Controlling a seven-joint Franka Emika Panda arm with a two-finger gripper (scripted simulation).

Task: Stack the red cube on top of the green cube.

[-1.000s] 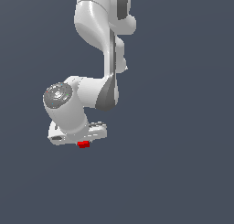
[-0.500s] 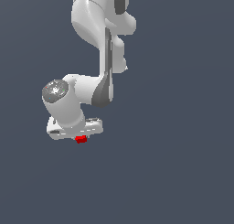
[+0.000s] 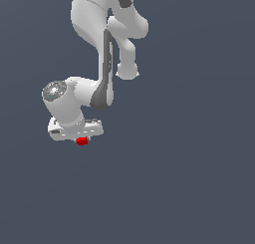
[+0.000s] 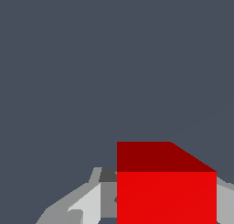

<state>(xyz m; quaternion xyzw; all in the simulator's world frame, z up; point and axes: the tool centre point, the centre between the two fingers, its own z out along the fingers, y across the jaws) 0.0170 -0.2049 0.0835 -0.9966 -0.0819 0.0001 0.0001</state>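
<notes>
From the exterior view I see only a sliver of the red cube [image 3: 82, 141] under the pincer [image 3: 81, 137]; the hand hides the rest. In my wrist view the picture's edge crops the cube [image 4: 166, 195] and both fingers [image 4: 84, 205].

Cube [image 3: 82, 141] directly under claw [image 3: 79, 137], between its fingers [image 4: 87, 205], touching them. Arm [image 3: 102, 54] above and toward exterior view's right of claw. Claw sits in exterior view's left half.
</notes>
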